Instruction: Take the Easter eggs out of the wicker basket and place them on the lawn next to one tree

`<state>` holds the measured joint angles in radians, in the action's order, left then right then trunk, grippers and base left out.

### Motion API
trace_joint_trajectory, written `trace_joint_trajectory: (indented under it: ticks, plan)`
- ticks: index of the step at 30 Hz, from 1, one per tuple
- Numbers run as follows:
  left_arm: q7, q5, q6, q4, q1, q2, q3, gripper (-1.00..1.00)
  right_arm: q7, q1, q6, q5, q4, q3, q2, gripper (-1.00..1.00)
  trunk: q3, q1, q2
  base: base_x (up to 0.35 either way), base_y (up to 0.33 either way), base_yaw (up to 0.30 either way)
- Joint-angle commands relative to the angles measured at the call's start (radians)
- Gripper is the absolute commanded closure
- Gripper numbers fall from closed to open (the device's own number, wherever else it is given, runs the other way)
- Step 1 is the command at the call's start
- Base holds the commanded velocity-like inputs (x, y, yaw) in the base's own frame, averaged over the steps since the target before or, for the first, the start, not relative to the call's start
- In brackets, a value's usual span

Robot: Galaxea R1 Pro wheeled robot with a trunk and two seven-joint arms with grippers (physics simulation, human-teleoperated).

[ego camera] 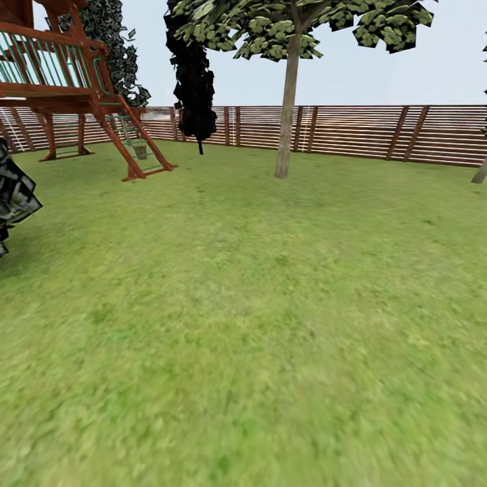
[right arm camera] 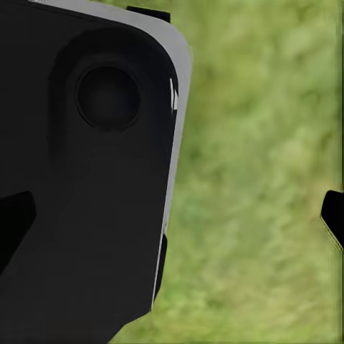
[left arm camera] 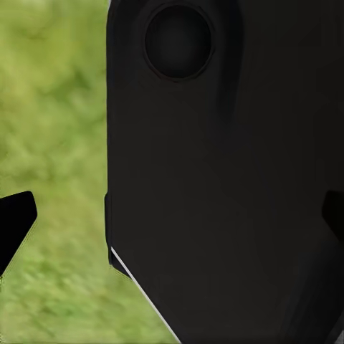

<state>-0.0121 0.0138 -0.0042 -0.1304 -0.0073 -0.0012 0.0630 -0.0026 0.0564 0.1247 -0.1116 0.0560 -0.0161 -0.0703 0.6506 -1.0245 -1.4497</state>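
Note:
The lawn (ego camera: 257,304) stretches wide and green ahead in the head view. A tree (ego camera: 287,108) with a pale grey-beige trunk stands on it toward the back, right of centre. The wicker basket shows small and far off by the play tower's ladder; the Easter eggs can't be made out. In the left wrist view my left gripper (left arm camera: 172,218) is open, its dark fingertips (left arm camera: 14,222) far apart at the frame's edges, with nothing held; a black robot part lies behind the gap. My right gripper (right arm camera: 173,221) is open too, empty, over blurred grass.
A brown slatted fence (ego camera: 379,132) bounds the garden at the back. A wooden play tower (ego camera: 74,81) with a ladder stands at the back left. A nearly black tree (ego camera: 194,81) grows near the fence. Dark foliage (ego camera: 13,193) juts in at the left edge.

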Motion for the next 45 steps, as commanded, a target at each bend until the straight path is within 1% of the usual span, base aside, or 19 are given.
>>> trace_joint_trajectory:
  ticks: [1, 45]
  plan:
    - [0.000, 0.002, 0.000, 0.000, 0.000, 0.000, 0.006, -1.00, 0.000, 0.000, 0.003, -0.008, -0.001, -0.001, 0.000, -1.00, 0.001, -0.001, 0.000, 0.329, 0.000, 0.000]
    - [0.000, 0.001, 0.000, 0.000, 0.000, -0.001, 0.004, -1.00, 0.000, 0.000, 0.003, -0.007, -0.001, 0.000, 0.000, -1.00, 0.001, -0.001, 0.000, 0.329, 0.000, 0.000]
